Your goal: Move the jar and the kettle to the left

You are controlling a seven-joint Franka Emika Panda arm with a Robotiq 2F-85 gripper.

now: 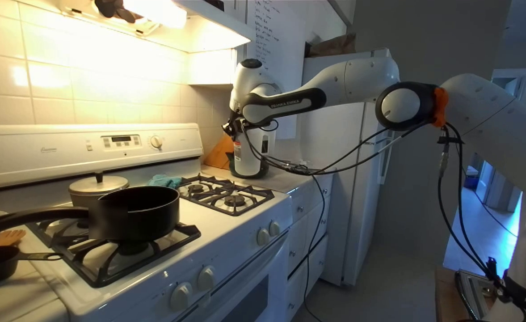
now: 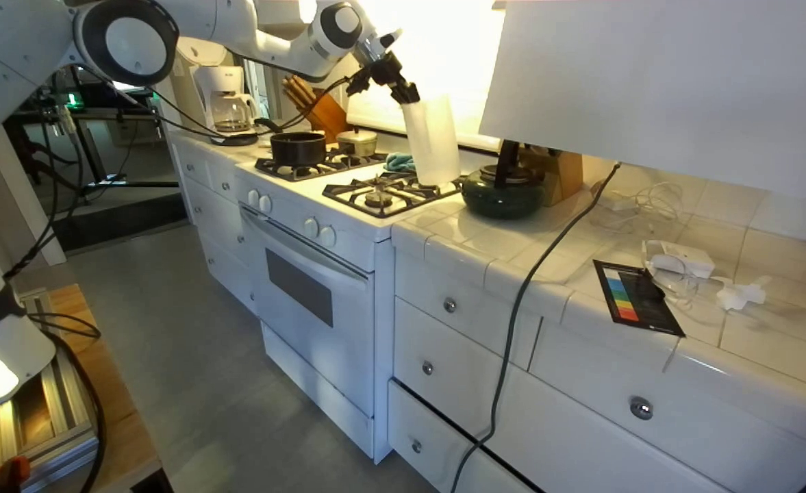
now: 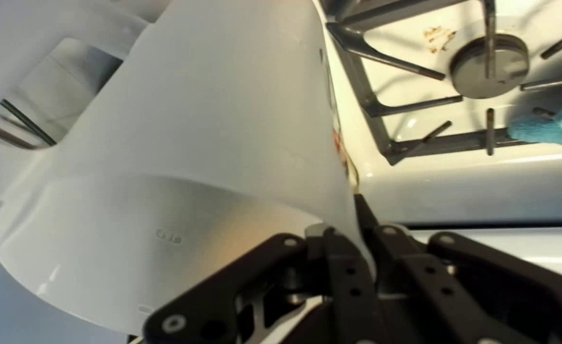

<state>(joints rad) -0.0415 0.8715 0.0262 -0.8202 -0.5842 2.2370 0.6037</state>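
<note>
The jar [image 2: 435, 140] is a tall whitish translucent open vessel with a handle hole and a red-marked label. In the wrist view the jar [image 3: 242, 114] fills the left half. My gripper [image 2: 406, 94] is shut on its upper wall, one finger on each side, also in the wrist view [image 3: 350, 229]. The jar hangs slightly tilted near the stove's right edge; its exact height is hard to tell. The kettle [image 2: 503, 197], squat and dark green with a dark-looking upright handle, stands on the counter right of the stove. In an exterior view the jar [image 1: 247, 154] mostly hides the kettle [image 1: 264, 171].
A black saucepan [image 1: 153, 214] and a lidded pot [image 1: 95, 187] stand on the left burners. A teal cloth [image 2: 400, 162] lies behind the right grate [image 2: 380, 200]. A wooden block [image 2: 565, 174] stands behind the kettle. The range hood [image 1: 218, 27] overhangs the stove.
</note>
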